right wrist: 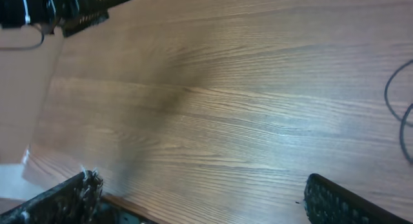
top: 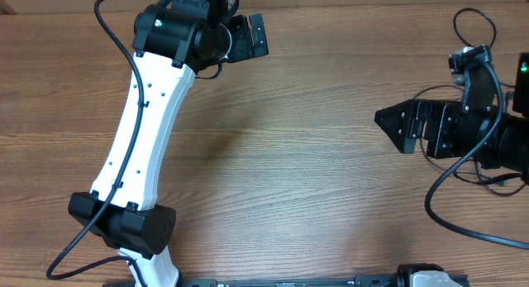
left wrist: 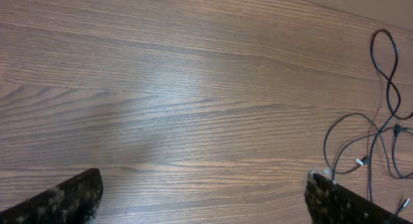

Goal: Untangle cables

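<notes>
The cables (top: 475, 11) are thin black cords lying loose at the table's right side, partly hidden under my right arm. In the left wrist view the cables (left wrist: 389, 87) show as a tall loop over tangled strands with small silvery plugs. A curve of one cable (right wrist: 387, 91) shows at the right edge of the right wrist view. My left gripper (top: 248, 39) is open and empty near the top middle, well away from them; its fingers (left wrist: 205, 179) frame bare wood. My right gripper (top: 395, 128) is open and empty, pointing left, with the cables behind it (right wrist: 201, 179).
The wooden table (top: 289, 155) fills all the views. My left arm's white link (top: 145, 130) runs down the left side. Thick black arm wires (top: 446, 217) loop at the right. A black bar (top: 289, 282) lies along the front edge.
</notes>
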`<state>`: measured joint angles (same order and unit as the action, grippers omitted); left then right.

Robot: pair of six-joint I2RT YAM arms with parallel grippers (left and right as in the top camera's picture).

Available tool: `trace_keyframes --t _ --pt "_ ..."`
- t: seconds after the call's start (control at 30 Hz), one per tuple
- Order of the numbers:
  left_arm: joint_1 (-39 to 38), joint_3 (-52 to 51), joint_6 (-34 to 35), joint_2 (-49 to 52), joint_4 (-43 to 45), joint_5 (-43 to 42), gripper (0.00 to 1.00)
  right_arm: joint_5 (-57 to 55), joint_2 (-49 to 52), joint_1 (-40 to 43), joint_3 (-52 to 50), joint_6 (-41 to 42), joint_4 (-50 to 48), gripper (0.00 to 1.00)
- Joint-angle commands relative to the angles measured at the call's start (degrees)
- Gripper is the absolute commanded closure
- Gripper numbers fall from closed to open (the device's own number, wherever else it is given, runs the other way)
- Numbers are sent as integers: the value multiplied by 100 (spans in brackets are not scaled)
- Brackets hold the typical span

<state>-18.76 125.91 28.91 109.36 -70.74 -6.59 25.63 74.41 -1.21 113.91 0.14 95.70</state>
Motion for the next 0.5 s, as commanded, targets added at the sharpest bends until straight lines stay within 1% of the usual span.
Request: trace_keyframes --t 0.0,0.07,0.13,0.23,0.27,0.47 --pt "-35 87 -63 -138 4 81 0 94 -118 -35 57 -708 -50 0" --pt "-35 87 -63 -138 2 81 0 94 -249 -35 -50 -1025 -256 0" --pt "-35 87 -63 -138 2 81 0 48 -535 -35 -317 -1272 -734 0" --pt "-35 87 -63 -138 2 81 0 -234 -1040 -35 -820 -1290 -1513 0" --pt "-35 87 -63 -138 2 83 0 -278 -1137 -35 -927 -1290 -1631 0" --pt "-35 87 -63 -138 4 81 0 -505 -2391 -35 -2452 -1287 -2728 0"
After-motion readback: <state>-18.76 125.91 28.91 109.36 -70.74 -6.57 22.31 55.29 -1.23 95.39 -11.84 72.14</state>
